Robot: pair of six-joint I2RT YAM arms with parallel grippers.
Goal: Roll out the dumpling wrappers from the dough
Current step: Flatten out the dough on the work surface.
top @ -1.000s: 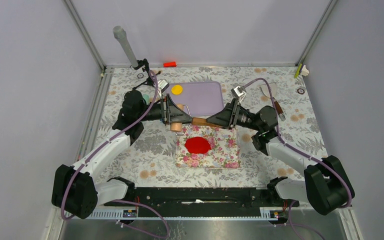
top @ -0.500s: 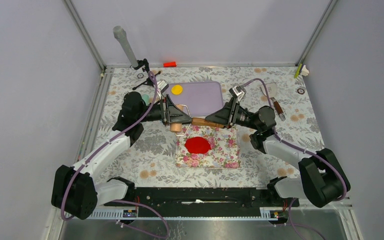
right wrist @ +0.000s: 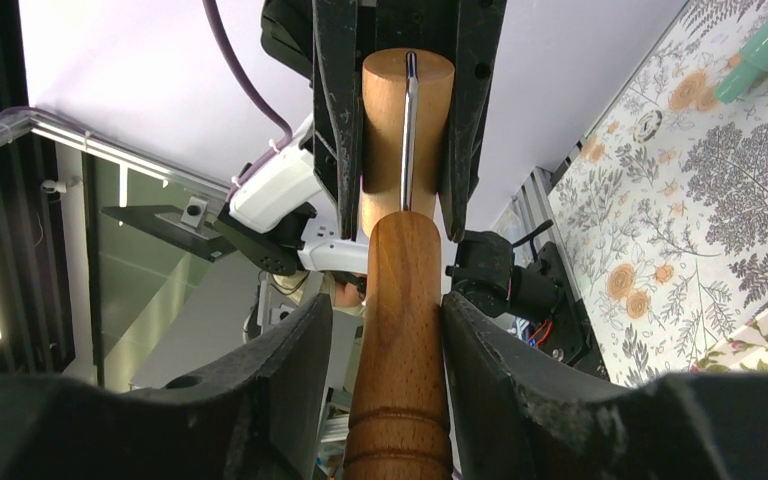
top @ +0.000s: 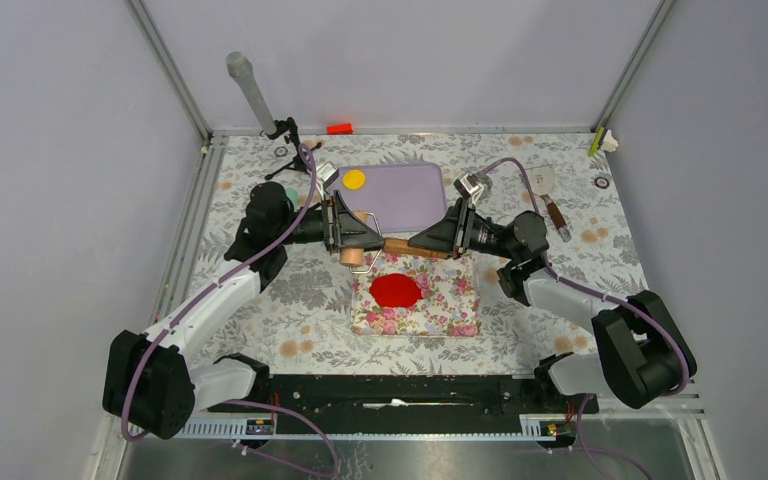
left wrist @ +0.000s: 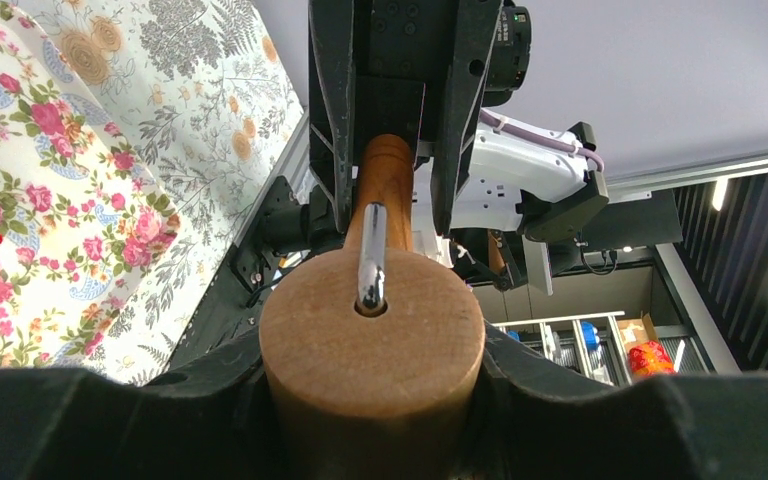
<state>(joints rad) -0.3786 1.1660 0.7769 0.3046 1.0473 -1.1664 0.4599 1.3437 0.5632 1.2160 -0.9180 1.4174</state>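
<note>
We grip the rolling pin with the left arm: left end effector clamped on its pale barrel, right end effector still closing on the darker handle. The dough lies flattened on the floral mat, pin at its 12 o'clock. One yellow wrapper sits at 11 o'clock; seemingly red rounds remain unmade

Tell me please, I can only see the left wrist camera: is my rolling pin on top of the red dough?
Observer: No. From above, the rolling pin is at the far edge of the floral cloth, behind the dough.
Operator: What does the dough look like?
Observer: It is a flat, roundish red patch lying on the cloth.
Operator: Are any wrappers made?
Observer: One yellow disc lies on the purple board, beyond the pin.
</note>
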